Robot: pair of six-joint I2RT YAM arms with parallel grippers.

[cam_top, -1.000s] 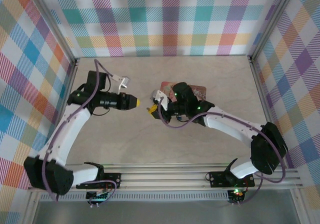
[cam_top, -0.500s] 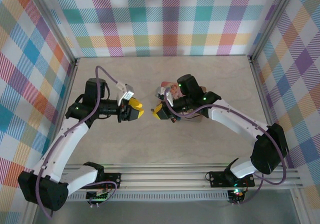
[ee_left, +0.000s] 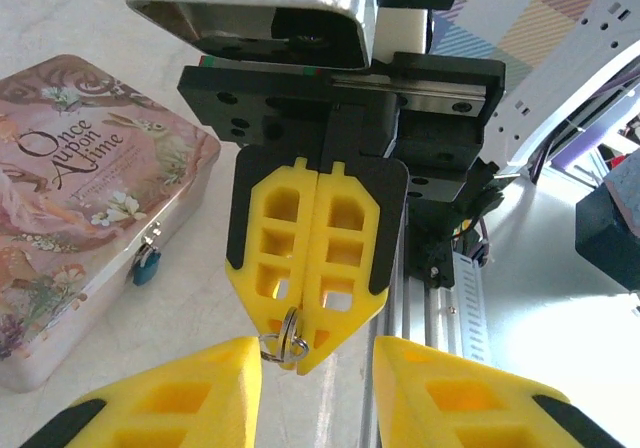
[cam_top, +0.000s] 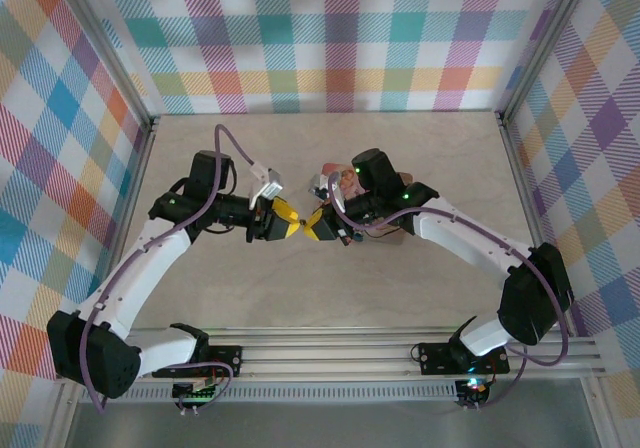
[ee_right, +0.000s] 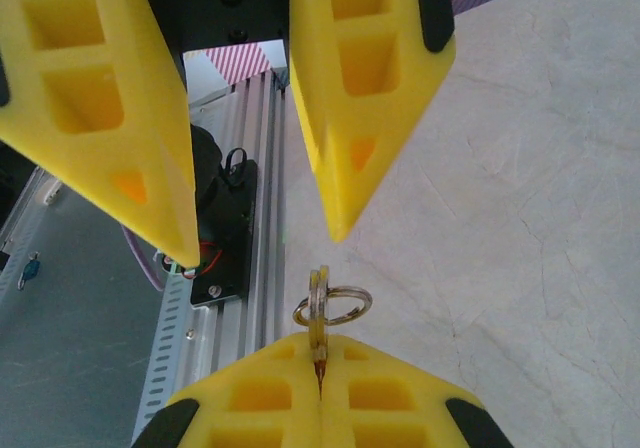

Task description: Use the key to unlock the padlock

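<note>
Jaws shut on the key (ee_right: 319,308) at our right gripper (ee_left: 300,358) and half-open on our left gripper (ee_right: 260,246), we risk knocking it loose by grabbing only its ring (ee_right: 338,305), while the padlock (ee_left: 146,266) hangs on the tin (ee_left: 80,208).

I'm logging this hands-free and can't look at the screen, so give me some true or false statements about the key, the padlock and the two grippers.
The right gripper is shut on the key. True.
The left gripper is shut. False: its jaws stand open, near the key.
The padlock hangs at the latch of the pink tin. True.
The tin's lid is raised. False: it is closed.
The key sits in the padlock. False: the right gripper holds it away from the padlock.
</note>
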